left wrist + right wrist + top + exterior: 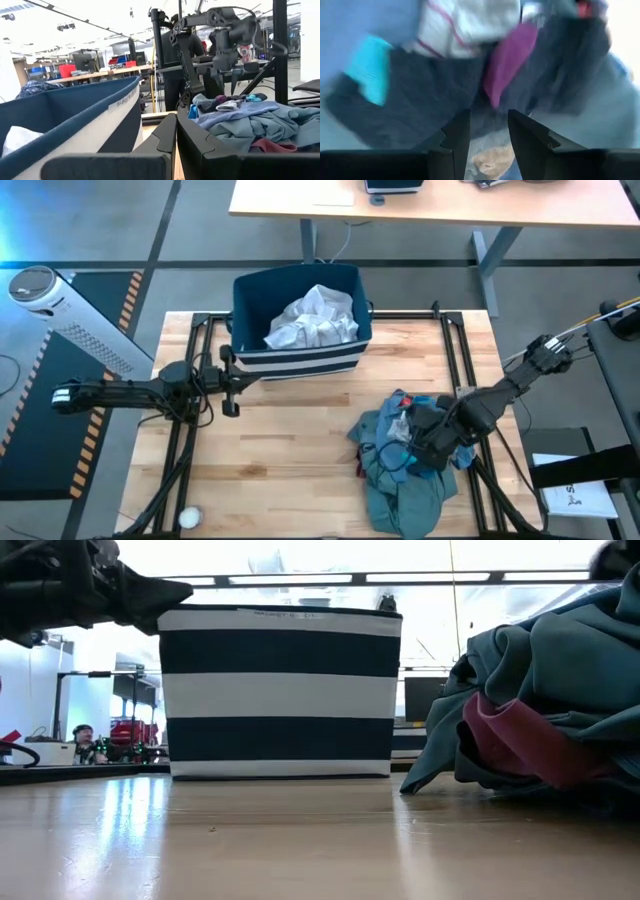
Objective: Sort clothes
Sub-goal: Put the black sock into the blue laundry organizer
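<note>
**Right claw reaching into the clothes pile**

Wooden planks are making up the surface, with a grey workshop floor and a second desk lying beyond it. At the far edge the navy bin with white stripes is standing, and a crumpled white garment is already lying inside it. Nearer the right front corner, the remaining clothes are sitting in one heap: a large teal-green garment is spreading under and around the smaller pieces, a red piece is showing in its folds, and a dark charcoal garment is lying on top beside small blue bits.

The right claw is pressing down onto the middle of this heap, its fingers released with a narrow gap between them, dark fabric just ahead, and nothing pinched yet. The left claw is waiting beside the left end of the bin, above the surface, fingers clenched together and carrying nothing.

Judging from this, one item is sorted and the step in hand is picking the next piece. The next move is calling for the right claw to close on a single layer, most likely the charcoal one, and lift it clear without dragging the tangled teal garment along
</note>
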